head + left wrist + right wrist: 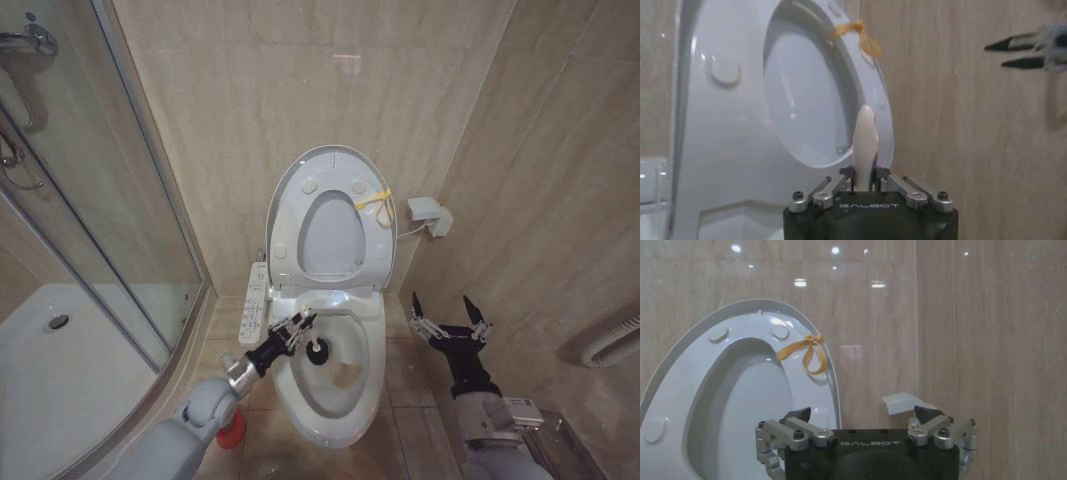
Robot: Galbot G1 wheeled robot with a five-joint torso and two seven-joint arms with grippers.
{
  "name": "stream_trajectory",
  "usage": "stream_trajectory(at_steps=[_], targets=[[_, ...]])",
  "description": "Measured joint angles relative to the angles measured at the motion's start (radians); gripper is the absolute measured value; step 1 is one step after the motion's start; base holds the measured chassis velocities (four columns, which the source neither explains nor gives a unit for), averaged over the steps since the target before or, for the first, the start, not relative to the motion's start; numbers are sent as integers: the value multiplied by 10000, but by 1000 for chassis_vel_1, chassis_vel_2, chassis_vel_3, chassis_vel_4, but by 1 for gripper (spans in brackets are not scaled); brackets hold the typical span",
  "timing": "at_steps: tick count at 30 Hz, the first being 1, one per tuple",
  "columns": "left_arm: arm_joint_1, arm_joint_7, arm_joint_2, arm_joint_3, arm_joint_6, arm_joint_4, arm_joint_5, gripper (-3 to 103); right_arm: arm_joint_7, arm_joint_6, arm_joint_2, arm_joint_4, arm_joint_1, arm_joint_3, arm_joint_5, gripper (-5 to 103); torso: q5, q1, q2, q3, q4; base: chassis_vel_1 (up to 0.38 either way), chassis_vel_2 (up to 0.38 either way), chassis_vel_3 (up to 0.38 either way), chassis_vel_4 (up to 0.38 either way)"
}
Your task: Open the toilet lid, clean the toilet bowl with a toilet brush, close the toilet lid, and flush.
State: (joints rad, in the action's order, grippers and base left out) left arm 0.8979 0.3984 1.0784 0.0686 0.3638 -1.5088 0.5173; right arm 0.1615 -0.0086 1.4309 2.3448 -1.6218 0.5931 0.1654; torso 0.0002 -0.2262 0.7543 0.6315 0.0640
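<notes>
left tool [297,328] brushing inside the toilet bowl [330,425]

the toilet lid [287,195] stood raised against the wall behind the bowl, its yellow tie [374,201] at the edge. over the bowl's near-left rim the left tool was clamped on the toilet brush [317,349], whose dark head was down inside the bowl. the right tool [449,322] hung beside the bowl with its fingers spread wide, holding nothing.

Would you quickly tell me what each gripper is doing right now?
Left gripper: shut on the toilet brush, bristle head down inside the toilet bowl.
Right gripper: open, holding nothing, beside the bowl.
</notes>
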Motion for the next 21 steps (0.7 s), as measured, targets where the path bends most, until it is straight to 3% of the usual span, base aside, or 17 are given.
stream_trajectory(at_steps=[8,21], targets=[[-1036,-73,786,863,138,1678,-235,19,0,0,0,0,0,0,0,100,-1,0,0,0,-1,0,0,0,0],[-2087,-106,1352,1855,784,3758,-1158,19,0,0,0,0,0,0,0,100,-1,0,1,0,0,0,0,0,0]])
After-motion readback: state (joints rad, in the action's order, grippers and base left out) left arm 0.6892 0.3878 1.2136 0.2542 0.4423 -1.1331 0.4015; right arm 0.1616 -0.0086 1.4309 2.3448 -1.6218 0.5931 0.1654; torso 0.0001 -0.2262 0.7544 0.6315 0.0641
